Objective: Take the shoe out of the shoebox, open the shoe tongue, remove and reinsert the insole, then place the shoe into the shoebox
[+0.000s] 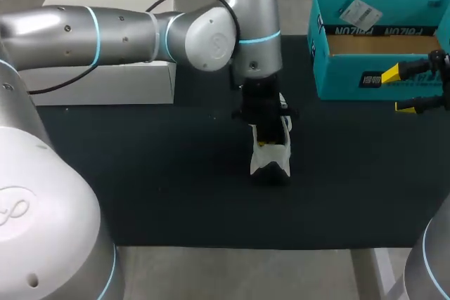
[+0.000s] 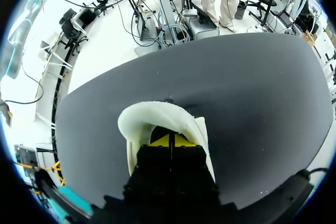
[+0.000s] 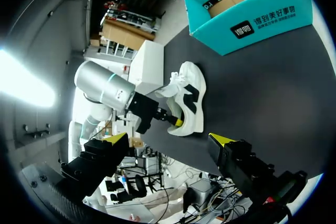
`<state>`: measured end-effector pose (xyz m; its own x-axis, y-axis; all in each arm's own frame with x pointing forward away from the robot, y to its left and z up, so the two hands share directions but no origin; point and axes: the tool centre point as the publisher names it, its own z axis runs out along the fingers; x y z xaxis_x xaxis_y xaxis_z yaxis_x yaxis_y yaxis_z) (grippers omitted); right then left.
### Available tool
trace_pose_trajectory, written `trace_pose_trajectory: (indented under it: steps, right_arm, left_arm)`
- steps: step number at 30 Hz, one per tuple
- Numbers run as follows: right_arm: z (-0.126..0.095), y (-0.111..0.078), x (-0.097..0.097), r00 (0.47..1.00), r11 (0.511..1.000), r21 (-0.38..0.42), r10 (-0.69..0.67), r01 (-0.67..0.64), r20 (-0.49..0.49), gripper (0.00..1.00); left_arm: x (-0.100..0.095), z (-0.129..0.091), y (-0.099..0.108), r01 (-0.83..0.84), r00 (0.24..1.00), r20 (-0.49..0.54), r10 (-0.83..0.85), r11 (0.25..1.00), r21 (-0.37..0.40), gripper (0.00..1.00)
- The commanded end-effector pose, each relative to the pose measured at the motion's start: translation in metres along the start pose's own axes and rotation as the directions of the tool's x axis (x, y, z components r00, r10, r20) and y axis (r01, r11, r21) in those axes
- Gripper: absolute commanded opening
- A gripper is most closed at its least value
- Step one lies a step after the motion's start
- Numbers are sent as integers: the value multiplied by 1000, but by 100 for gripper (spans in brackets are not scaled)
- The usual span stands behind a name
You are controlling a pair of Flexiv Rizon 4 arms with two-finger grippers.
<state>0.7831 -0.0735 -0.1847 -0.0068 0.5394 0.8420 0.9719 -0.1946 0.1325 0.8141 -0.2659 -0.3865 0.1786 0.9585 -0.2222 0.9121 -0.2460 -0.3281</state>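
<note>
A white shoe with black panels [image 1: 271, 154] stands upright on the black mat near the middle. My left gripper [image 1: 269, 133] comes down from above into the shoe's opening. In the left wrist view its yellow tips [image 2: 170, 141] are pressed together inside the shoe's white collar [image 2: 157, 116], so it is shut; whether anything thin is pinched I cannot tell. The right wrist view shows the shoe [image 3: 190, 97] with the left gripper [image 3: 177, 122] at its heel end. The teal shoebox [image 1: 380, 79] sits at the back right, lid off. My right gripper [image 1: 397, 90] hangs open and empty in front of the box.
A white box [image 1: 105, 79] lies at the back left under my left arm, also seen beyond the shoe as the white box [image 3: 148, 66]. The black mat [image 1: 176, 187] runs to the table's front edge.
</note>
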Motion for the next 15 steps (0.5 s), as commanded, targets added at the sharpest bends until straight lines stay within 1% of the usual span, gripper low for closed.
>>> trace_pose_trajectory:
  steps: [1,9,15]
  right_arm:
    - [0,-1,0,1000,1000,-1,1,-1,3,100]
    - [0,-1,0,1000,1000,-1,1,-1,3,100]
    - [0,-1,0,1000,1000,-1,1,-1,3,100]
  left_arm:
    - [-3,13,7,2,1000,1,-2,1000,16,0]
    - [-3,30,14,29,999,-16,-28,999,27,0]
    - [-4,33,15,36,999,-22,-36,999,27,0]
